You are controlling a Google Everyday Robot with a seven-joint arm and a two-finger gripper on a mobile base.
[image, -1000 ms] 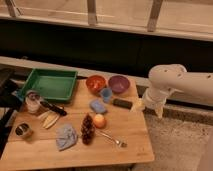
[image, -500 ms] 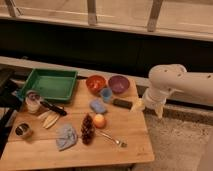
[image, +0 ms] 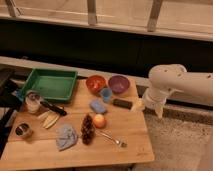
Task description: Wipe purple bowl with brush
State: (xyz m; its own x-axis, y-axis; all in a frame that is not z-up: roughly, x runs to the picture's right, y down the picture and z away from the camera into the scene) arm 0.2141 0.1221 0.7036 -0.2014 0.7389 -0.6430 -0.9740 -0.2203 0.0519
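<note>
Black block (image: 122, 103) beside tool (image: 142, 105) at table (image: 134, 142)'s right edge

2 bowls (image: 119, 83) (image: 95, 83) | 1 cup (image: 106, 94) | 1 tray (image: 52, 73) | 1 gripper (image: 145, 104) @ tbl (image: 125, 129) edge

Nothing looks different from a moment ago. The claw (image: 148, 104) is in the same spot, by the right edge of the table (image: 131, 136).

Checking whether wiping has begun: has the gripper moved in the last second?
No. The gripper remains just off the table at its right edge, level with the black block.
</note>
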